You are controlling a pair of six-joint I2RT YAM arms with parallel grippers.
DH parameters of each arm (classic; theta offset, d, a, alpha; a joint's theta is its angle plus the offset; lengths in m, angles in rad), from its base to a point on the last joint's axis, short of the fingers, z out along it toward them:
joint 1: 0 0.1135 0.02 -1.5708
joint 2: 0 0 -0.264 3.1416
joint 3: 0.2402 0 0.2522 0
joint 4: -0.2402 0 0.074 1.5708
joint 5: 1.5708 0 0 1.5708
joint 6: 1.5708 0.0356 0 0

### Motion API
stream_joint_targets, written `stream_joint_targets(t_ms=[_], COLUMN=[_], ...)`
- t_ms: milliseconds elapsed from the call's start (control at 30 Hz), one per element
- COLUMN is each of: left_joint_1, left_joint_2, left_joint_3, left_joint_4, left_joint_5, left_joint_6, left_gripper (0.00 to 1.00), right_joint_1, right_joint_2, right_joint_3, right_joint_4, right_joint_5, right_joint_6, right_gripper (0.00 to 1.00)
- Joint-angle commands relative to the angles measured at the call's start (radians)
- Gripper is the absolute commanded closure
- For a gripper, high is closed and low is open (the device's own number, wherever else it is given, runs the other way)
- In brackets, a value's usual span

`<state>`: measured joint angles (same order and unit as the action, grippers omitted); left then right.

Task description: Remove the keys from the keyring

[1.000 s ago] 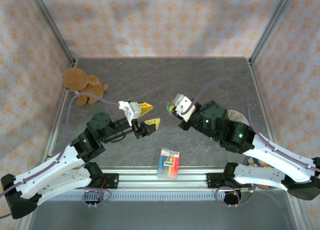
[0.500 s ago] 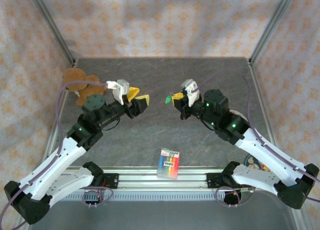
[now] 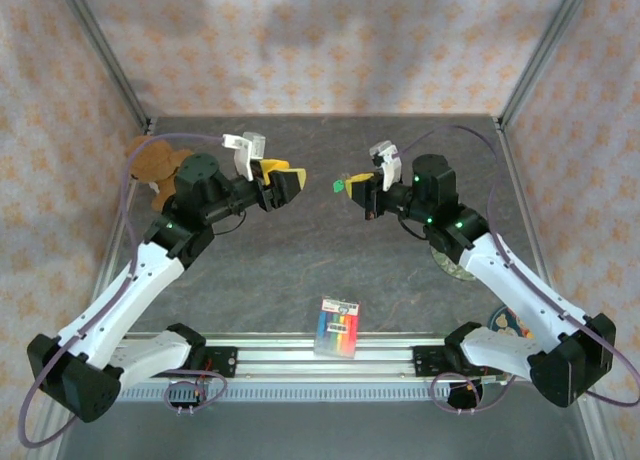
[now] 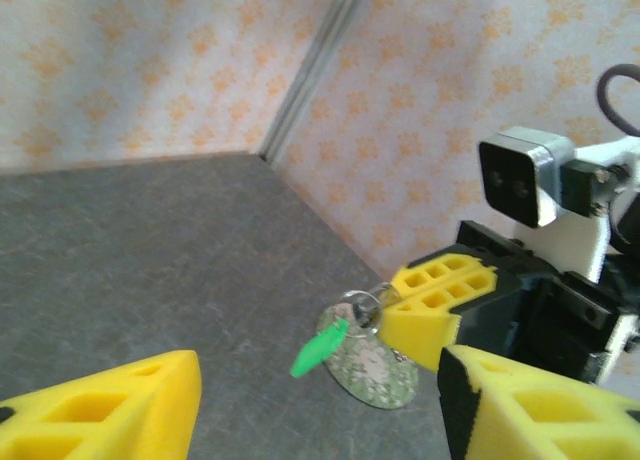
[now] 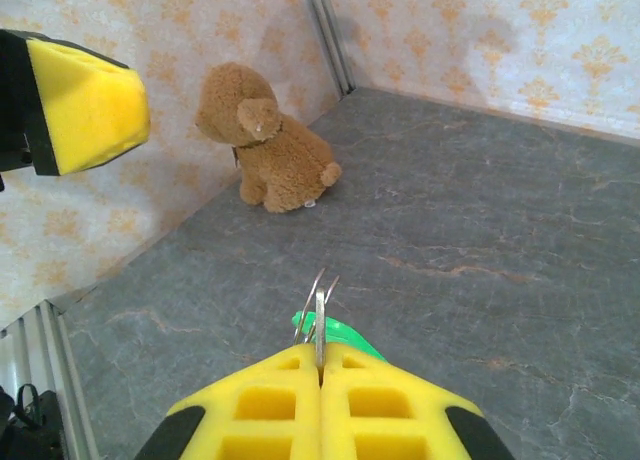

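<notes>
While clamping keyring [image 5: 320,298] mid-air

Observed right pincer [image 5: 320,365] pinched tight on keyring, ring upright just beyond it. Noted green key [image 5: 338,332] hanging on ring, right at pincer front. Found left pincer [image 4: 315,400] gaping wide, gripping nothing, facing opposite, well apart.

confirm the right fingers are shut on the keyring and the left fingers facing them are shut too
The left fingers are open, not shut; the left wrist view shows the gap. The right fingers are indeed shut on the keyring.
</notes>
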<state>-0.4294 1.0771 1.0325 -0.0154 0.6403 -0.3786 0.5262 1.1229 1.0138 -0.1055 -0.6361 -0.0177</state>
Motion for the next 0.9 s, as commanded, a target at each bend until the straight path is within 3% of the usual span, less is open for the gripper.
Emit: stream_joint_targets(t_ms=[0,300,567,867], left_joint_1=[0.006,0.006,0.005,-0.004], left_joint_2=[0.029,0.076,0.101,0.112], left_joint_3=[0.057,0.054,0.018,0.014], left_joint_4=[-0.001,0.109,0.234,0.233], left_joint_5=[0.132,0.3,0.361,0.395], left_joint_6=[-0.042,-0.121,-0.22,-0.223], left_gripper=[0.43,0.56,0.53,0.49], right_joint_1=[-0.023,-0.025,-0.024,-0.025], right_joint_2=[-0.003,-0.018,-0.033,-0.031], right_joint_3=[0.039,0.059,0.046,0.05], right_joint_4=[0.082,0.083,0.121,0.152], right_joint_5=[-0.152,-0.266,-0.308,-0.342], right_joint_6=[0.032,0.02,0.059,0.087], right_gripper=[1.0,1.0,1.0,1.0])
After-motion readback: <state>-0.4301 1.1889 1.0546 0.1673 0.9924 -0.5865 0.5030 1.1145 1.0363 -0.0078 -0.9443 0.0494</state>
